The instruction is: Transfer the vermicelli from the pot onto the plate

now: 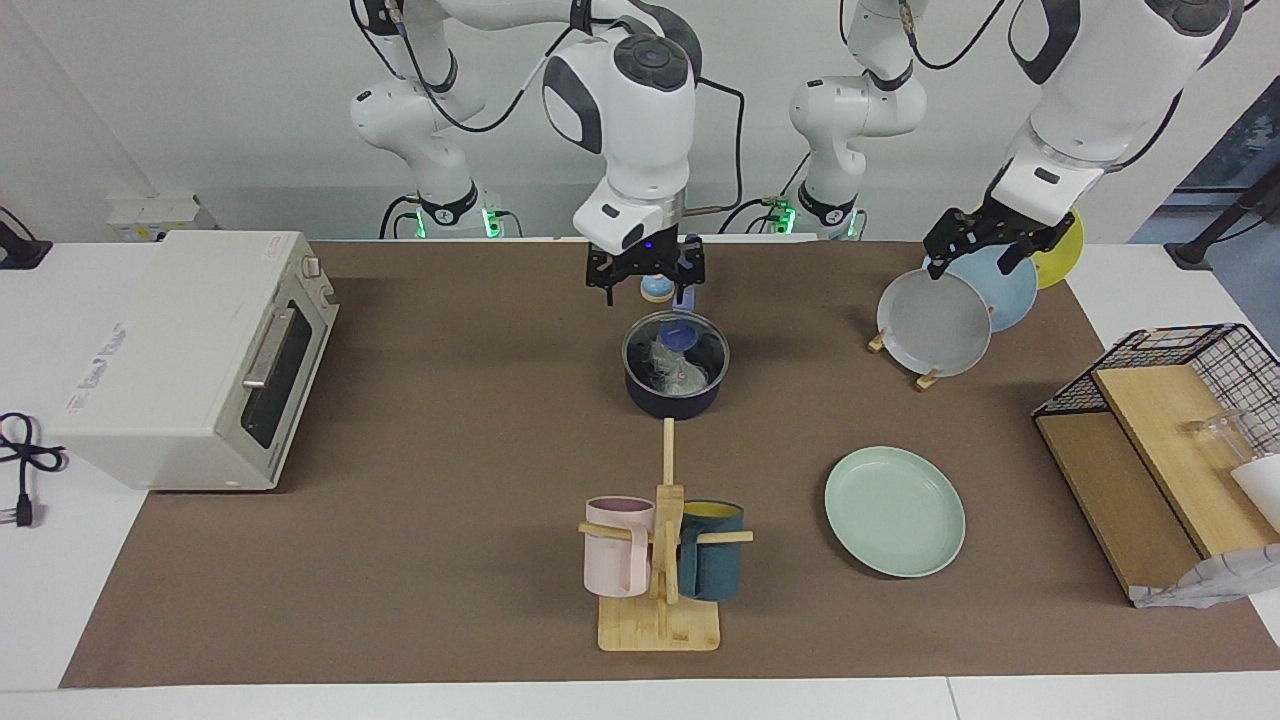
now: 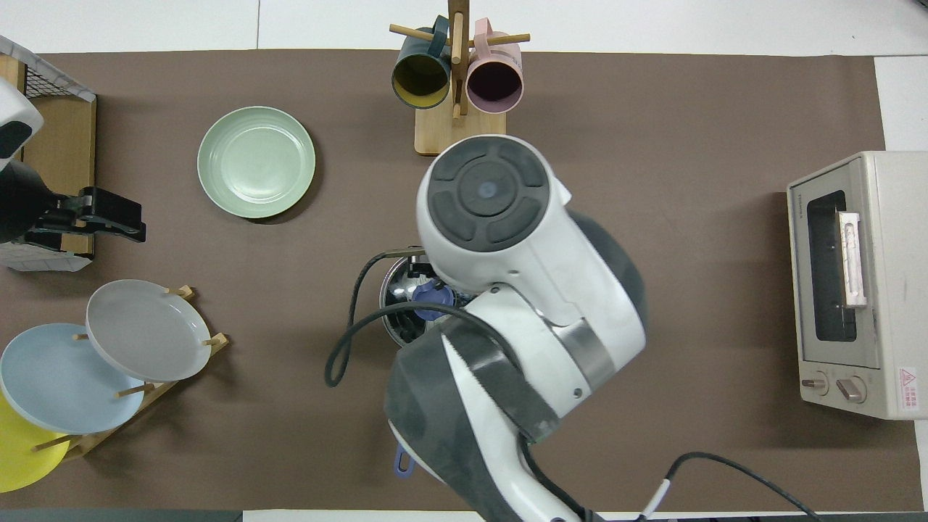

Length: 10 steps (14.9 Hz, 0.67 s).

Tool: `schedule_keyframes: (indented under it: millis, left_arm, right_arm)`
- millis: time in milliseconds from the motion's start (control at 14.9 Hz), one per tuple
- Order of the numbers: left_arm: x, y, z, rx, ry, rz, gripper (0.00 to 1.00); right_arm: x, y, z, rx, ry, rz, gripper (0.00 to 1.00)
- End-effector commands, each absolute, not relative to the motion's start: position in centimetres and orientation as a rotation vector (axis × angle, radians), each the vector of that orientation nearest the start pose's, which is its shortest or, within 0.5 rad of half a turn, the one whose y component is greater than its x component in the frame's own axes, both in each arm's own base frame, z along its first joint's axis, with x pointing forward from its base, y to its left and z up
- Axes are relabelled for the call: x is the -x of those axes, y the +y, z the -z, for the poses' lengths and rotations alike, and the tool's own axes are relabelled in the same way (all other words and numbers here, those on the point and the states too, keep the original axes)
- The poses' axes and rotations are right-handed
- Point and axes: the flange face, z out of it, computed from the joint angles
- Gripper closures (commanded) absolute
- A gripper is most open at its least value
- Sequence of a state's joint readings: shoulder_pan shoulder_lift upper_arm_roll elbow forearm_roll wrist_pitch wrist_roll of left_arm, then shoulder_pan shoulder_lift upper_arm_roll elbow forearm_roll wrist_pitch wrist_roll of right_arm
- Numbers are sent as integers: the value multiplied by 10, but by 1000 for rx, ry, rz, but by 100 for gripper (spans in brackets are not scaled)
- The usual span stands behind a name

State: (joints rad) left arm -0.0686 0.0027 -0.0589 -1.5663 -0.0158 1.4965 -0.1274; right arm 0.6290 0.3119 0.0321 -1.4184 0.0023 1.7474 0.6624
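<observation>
The dark navy pot (image 1: 672,395) stands mid-table with a glass lid and blue knob (image 1: 684,334) on it. Whitish vermicelli (image 1: 664,366) shows through the lid. My right gripper (image 1: 648,285) hangs open well above the pot, apart from the lid. In the overhead view the right arm covers most of the pot; its rim (image 2: 390,308) and handle end (image 2: 402,461) show. The mint-green plate (image 1: 895,511) lies empty, farther from the robots and toward the left arm's end; it also shows in the overhead view (image 2: 256,161). My left gripper (image 1: 975,262) waits open high above the table, farther from the robots than the plate rack.
A wooden mug rack (image 1: 660,625) with a pink mug (image 1: 618,545) and a teal mug (image 1: 712,562) stands farther out than the pot. A rack holds a grey plate (image 1: 935,325), a light blue plate (image 1: 1010,290) and a yellow one. A toaster oven (image 1: 200,355) and a wire basket (image 1: 1180,440) sit at the table's ends.
</observation>
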Motion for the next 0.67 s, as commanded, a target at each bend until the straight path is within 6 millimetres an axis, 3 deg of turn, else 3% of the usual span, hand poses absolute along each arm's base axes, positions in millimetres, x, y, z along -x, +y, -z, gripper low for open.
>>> schedule_keyframes:
  millis: [0,268,469,603]
  left_arm:
    - [-538,-66,-622,3126,4,-104,0]
    - [-538,-67,-622,3126,7,-104,0]
    - [-538,-66,-622,3126,4,-104,0]
    - [-538,-67,-622,3126,7,-104,0]
  right_arm:
    - [-530,410,-516,3111,16,64,0]
    - [-522,446,-469,3177,-37,108,0]
    - [-502,460,-439,3194,-58,95,0]
    - [-497,458,-427,3196,-64,99,0]
